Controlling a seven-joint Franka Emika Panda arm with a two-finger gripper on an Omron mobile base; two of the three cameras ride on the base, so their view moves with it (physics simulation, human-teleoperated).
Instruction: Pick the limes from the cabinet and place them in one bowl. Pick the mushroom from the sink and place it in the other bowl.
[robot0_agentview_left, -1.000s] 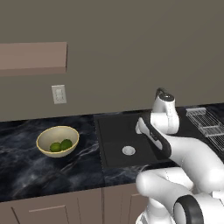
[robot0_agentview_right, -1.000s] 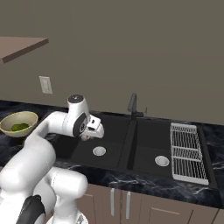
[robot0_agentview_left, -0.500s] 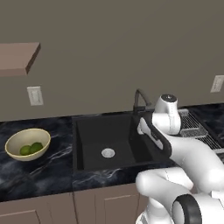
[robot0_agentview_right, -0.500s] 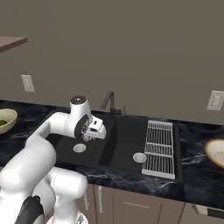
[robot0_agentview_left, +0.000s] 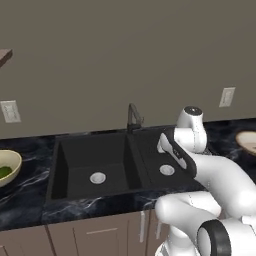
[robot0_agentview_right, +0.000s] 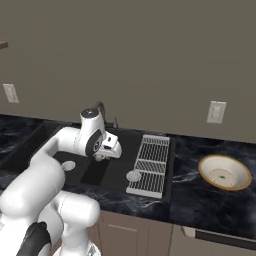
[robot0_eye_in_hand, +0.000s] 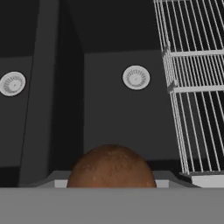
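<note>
My gripper hangs over the black double sink, shut on the mushroom. In the hand view the mushroom's brown cap sits right at the bottom, below the right basin's drain. The pale yellow bowl stands on the counter at the far left with a green lime inside. On the counter to the right of the sink rests the other bowl, tan and empty. A corner of the cabinet shows at the upper left.
A white wire rack lies over the right side of the sink. The dark faucet rises behind the basins. Wall outlets sit above the black marble counter. Drawers run below the counter edge.
The whole scene has slid left in both base views, so the base has driven right. The tan bowl has come fully into view. The arm keeps its pose, still holding the mushroom.
</note>
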